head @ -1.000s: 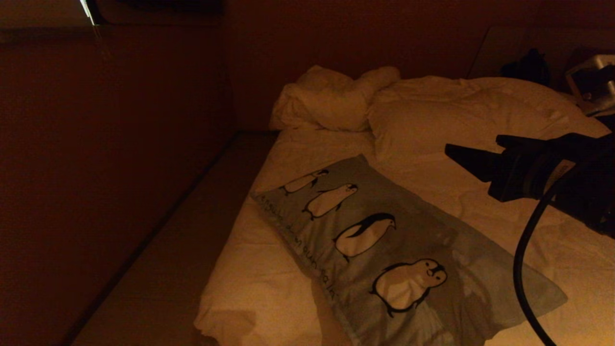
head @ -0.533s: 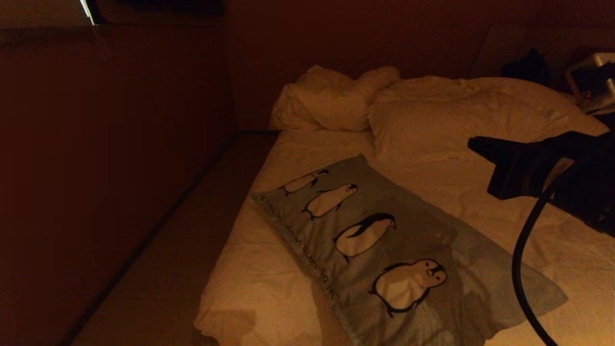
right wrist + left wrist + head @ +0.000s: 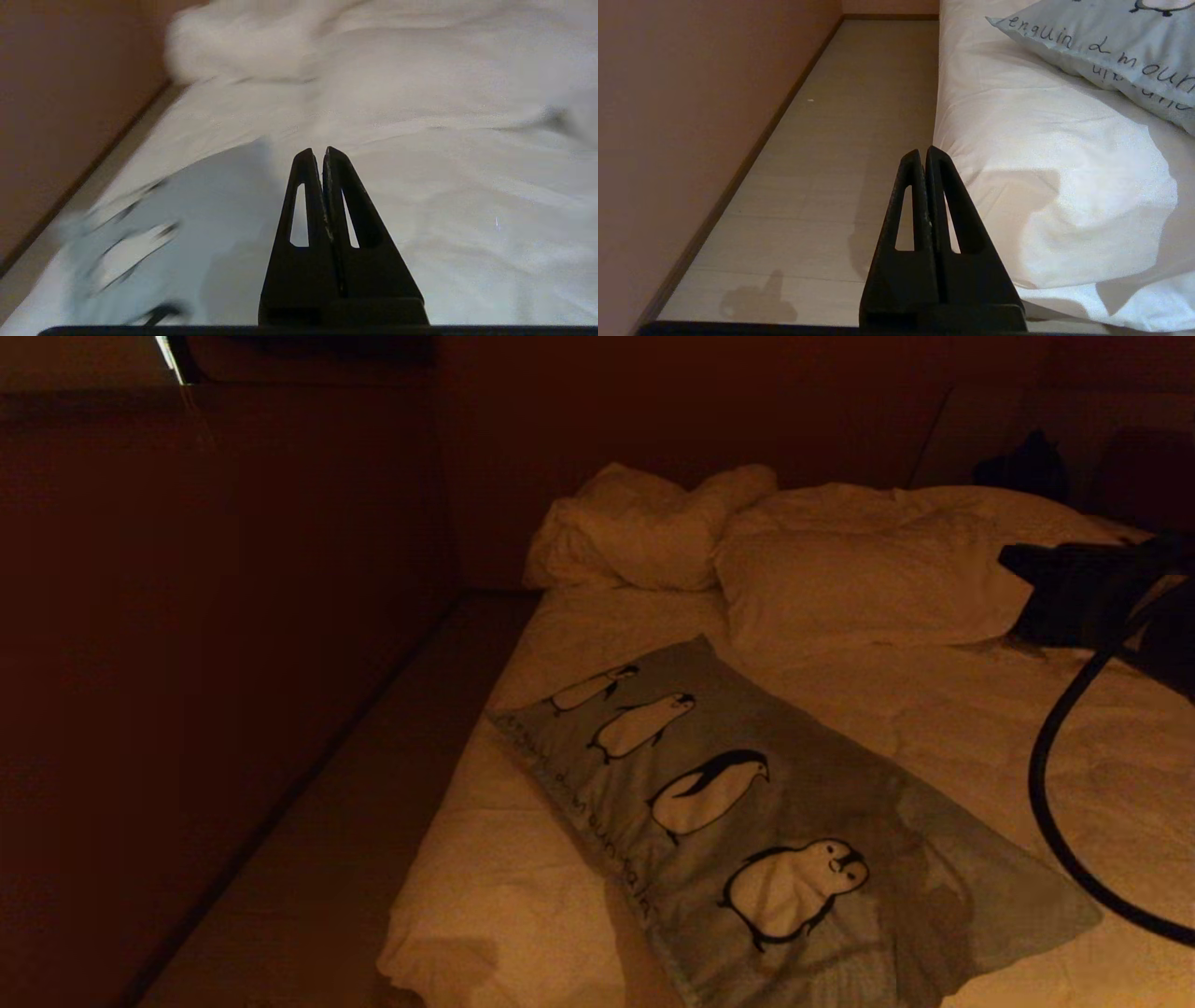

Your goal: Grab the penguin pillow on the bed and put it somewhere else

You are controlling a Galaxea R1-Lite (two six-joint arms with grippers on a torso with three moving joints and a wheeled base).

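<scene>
On the bed point(image 3: 485, 896) at your six o'clock lies the penguin pillow point(image 3: 803, 803) (grey-blue, four penguins); right gripper point(image 3: 322, 151) at three o'clock and left gripper point(image 3: 923, 151) both clenched, empty.

Head view high over the bed point(image 3: 523, 896), wrist views low, seemingly close, sharing the penguin pillow point(image 3: 747, 803)

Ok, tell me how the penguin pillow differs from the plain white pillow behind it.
The penguin pillow is pale grey-blue, printed with penguins and a line of text; the plain white pillow has no print. The penguin pillow lies slanted across the bed near its left side; the white pillow sits at the head end. Both lie flat on the bedding, with neither gripper on them.
</scene>
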